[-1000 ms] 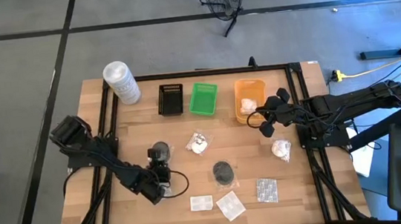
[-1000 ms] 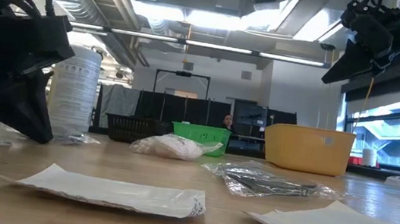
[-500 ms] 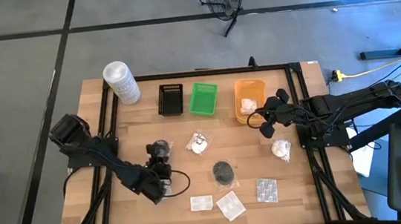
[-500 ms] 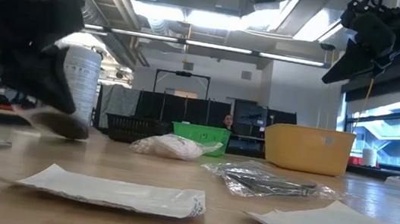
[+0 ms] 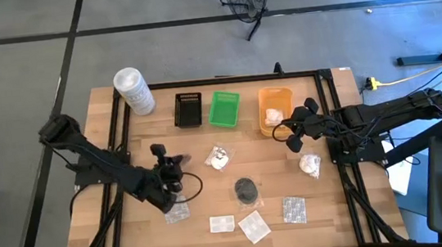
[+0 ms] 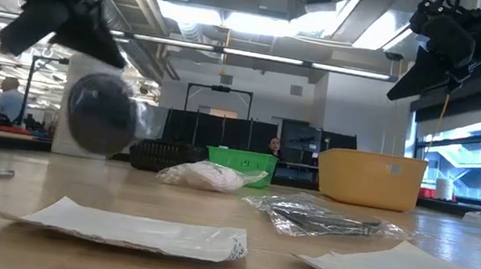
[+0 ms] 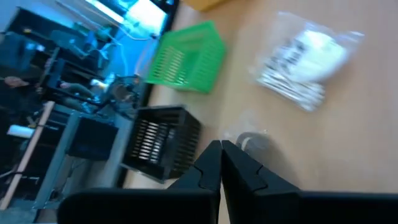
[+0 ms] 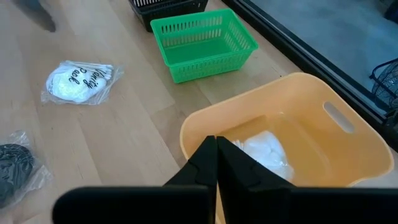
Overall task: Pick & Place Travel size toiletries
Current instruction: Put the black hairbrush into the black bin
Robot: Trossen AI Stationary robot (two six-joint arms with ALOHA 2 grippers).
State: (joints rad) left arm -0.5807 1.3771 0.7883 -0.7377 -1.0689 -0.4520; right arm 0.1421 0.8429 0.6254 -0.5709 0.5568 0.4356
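**Left wrist: fingers closed over the table**

I see my left gripper (image 7: 221, 163) with fingertips together. Beyond it lie a wrapped white bundle (image 7: 308, 62), a green tray (image 7: 186, 59) and a black tray (image 7: 163, 140) on the table (image 7: 348, 143).

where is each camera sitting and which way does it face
high view: above the table, looking straight down; shows both arms, left hand, right hand.
low view: at tabletop height, facing the room; left hand holding black round pad.
left wrist view: on left arm, facing black tray past its shut fingers.
right wrist view: on right arm, facing orange tray past its shut fingers.
shared: green tray appears in all four.
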